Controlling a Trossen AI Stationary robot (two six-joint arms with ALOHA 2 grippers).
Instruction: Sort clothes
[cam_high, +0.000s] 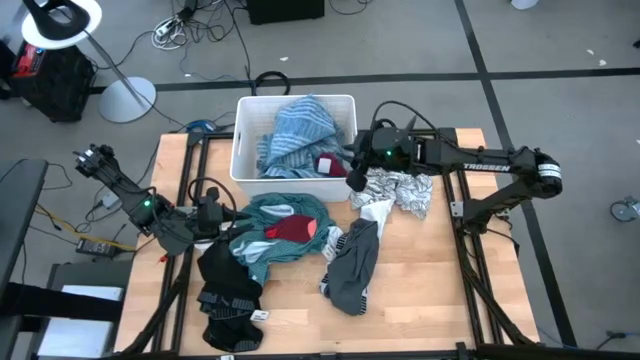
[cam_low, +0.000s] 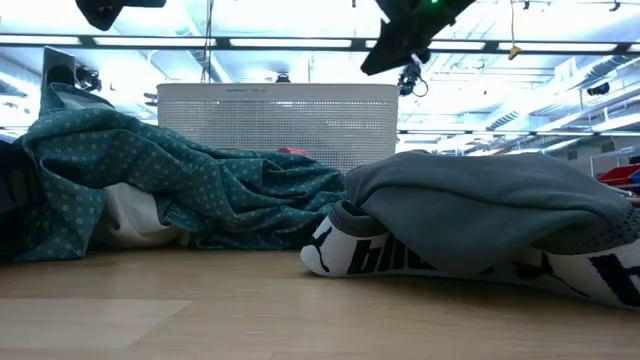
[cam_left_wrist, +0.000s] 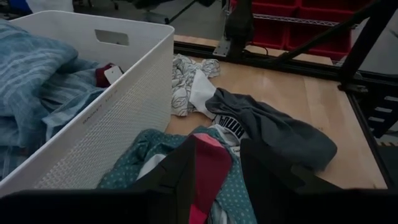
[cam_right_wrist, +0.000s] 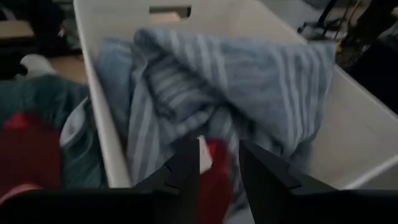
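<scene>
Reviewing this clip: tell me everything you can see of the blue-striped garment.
The blue-striped garment is soft, light-blue fabric with paler stripes, crumpled in a loose heap with deep folds. It lies inside the white tub at the table's far edge, filling most of it and rising near the rim. A dark red item with a white tag lies against it at the tub's near right corner. The right gripper, fingers apart, hovers over that corner; nothing grips the garment.

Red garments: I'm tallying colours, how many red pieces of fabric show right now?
2. One dark red fabric piece lies in the white plastic tub beside the blue-striped cloth; one red fabric garment lies on the teal patterned garment on the table. Others may be buried.
</scene>
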